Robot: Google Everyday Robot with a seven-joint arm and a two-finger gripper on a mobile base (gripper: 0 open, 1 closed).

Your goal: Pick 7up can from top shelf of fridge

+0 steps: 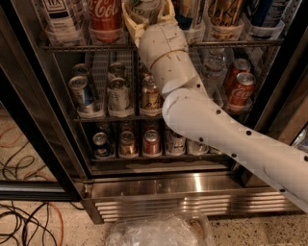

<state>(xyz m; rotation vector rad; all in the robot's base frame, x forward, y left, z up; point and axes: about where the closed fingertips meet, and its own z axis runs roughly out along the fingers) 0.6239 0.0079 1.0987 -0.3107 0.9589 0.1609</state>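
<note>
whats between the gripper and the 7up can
Nothing visible in the camera view: the gripper sits around the 7up can on the top shelf.
</note>
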